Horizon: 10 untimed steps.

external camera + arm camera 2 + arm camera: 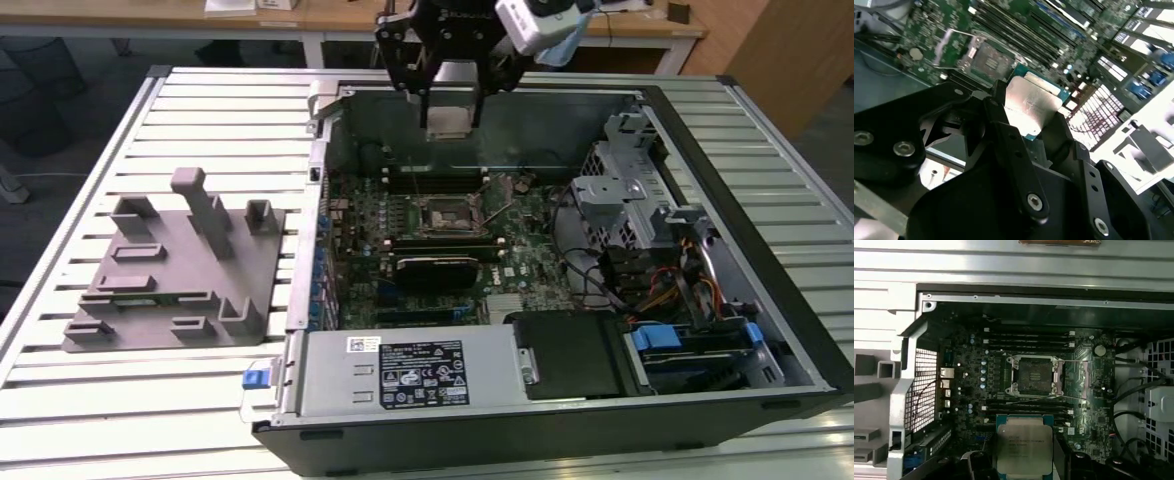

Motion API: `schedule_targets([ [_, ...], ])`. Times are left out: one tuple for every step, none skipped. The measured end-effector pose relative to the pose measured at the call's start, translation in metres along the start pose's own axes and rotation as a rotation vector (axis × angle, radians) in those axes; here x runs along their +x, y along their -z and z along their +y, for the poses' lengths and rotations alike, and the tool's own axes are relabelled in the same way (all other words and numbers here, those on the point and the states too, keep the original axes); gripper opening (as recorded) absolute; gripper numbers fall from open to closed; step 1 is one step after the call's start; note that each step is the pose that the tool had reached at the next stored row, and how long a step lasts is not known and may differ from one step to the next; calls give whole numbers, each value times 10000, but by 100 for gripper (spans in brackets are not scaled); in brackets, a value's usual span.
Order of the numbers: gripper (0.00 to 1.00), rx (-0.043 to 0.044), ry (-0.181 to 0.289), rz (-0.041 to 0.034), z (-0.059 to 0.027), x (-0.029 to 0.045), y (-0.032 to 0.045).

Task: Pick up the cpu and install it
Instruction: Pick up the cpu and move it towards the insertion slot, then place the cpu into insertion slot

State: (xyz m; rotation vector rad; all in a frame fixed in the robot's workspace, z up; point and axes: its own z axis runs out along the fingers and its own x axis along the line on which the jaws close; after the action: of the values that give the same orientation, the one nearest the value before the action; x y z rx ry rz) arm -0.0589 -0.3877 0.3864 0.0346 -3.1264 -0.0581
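Begins at the exterior view's left with a grey plastic tray [174, 265] of upright blocks, resting on the slatted surface [80, 150]. Moves on to the open computer case [315, 130], with the motherboard [387, 230] flat inside and the black socket [450, 212] near its middle. Finds the gripper [450, 105] hanging above the case's inside, jaws pinching the cpu [449, 124] by two opposite edges, pale metal top showing. Puts the cpu well clear of the board, touching nothing but the jaws, with the socket lower. Shows the cpu [1024, 446] in the first wrist view squared up with the socket [1035, 376], edges parallel, memory slots [1029, 407] lying between. Seems to leave the socket uncovered, though hard to judge. Notes engraved lines on the cpu's lid and a white printed label [424, 372] on the power supply [334, 380], neither read off. Ends at the exterior view's right with the drive cage [627, 185].
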Motion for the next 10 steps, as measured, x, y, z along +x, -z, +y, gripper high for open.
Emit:
schedule_targets([
  [54,0,-1,0,0,-45,0],
  [54,0,-2,0,0,-90,1],
  [54,-1,0,-1,-1,-132,1],
  [54,0,0,0,-2,-160,1],
  [54,0,-2,1,-3,-175,2],
  [54,-1,-12,-1,-3,-185,2],
  [54,-1,-19,-1,-3,-191,1],
  [54,0,-22,-1,-3,-194,1],
  [54,4,-23,-1,-2,-195,2],
  [54,9,-24,-1,-2,-197,2],
])
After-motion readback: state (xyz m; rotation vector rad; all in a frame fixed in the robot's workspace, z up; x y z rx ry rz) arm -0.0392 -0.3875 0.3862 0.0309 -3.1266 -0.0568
